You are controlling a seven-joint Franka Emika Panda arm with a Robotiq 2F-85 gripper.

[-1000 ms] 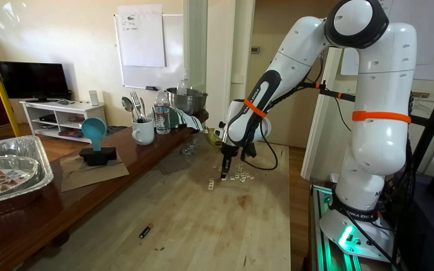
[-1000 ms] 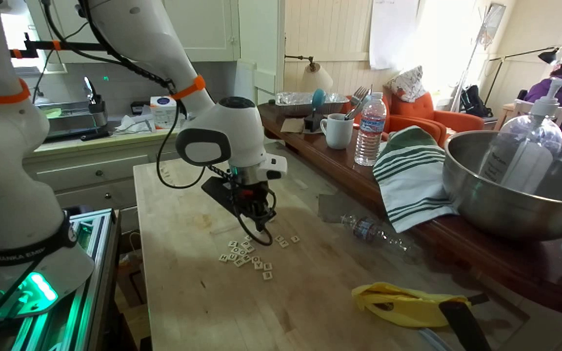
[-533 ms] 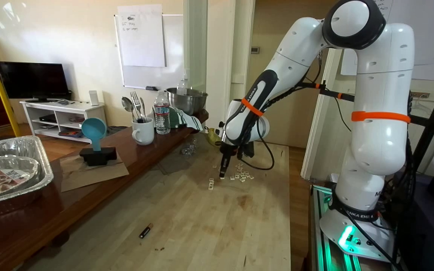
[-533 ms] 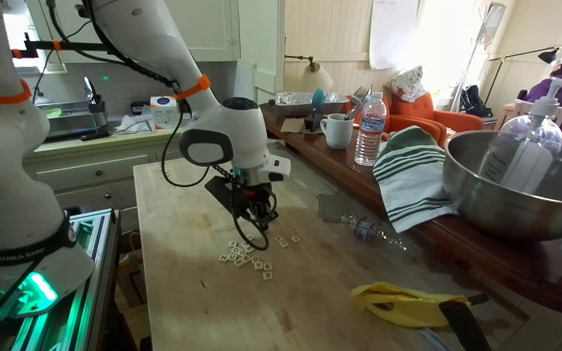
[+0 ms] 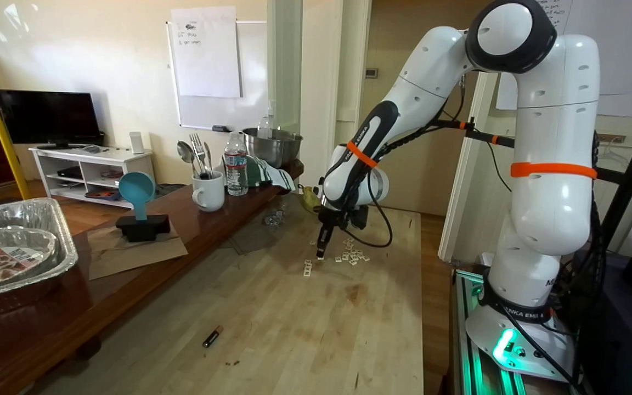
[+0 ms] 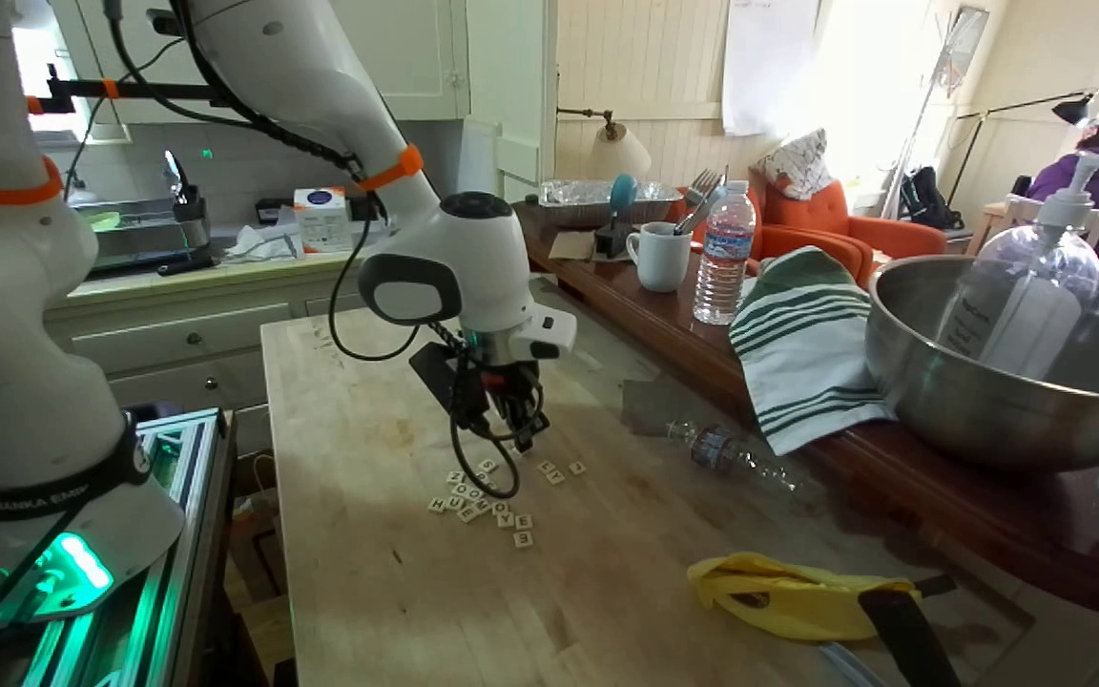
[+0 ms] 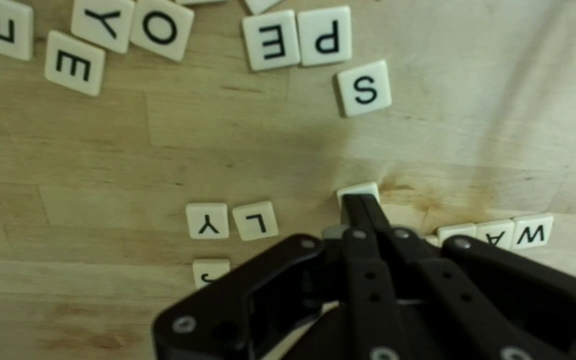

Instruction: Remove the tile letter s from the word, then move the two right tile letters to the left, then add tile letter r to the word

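Observation:
The word is a short row of cream tiles in the wrist view, with W (image 7: 532, 231) at its right end and A (image 7: 495, 233) beside it. Two more tiles toward the gripper are partly hidden, their letters unreadable. The word (image 5: 307, 268) also shows in an exterior view. My gripper (image 7: 360, 197) is shut, its fingertips on top of a tile (image 7: 358, 189) whose letter is hidden. That tile lies apart from the row. The gripper tip shows in both exterior views (image 5: 320, 255) (image 6: 523, 445). A tile S (image 7: 364, 89) lies loose. No tile R is readable.
Loose tiles Y (image 7: 207, 220), L (image 7: 255, 221) and a cut-off one (image 7: 211, 272) lie left of the gripper. A heap of tiles (image 6: 473, 496) lies nearby. A battery (image 5: 213, 336), a fallen bottle (image 6: 716, 448) and a yellow object (image 6: 798, 596) lie on the table.
My shut gripper has moved low over the table toward the word, to the left in an exterior view. The tile under its fingertips has slid along with it.

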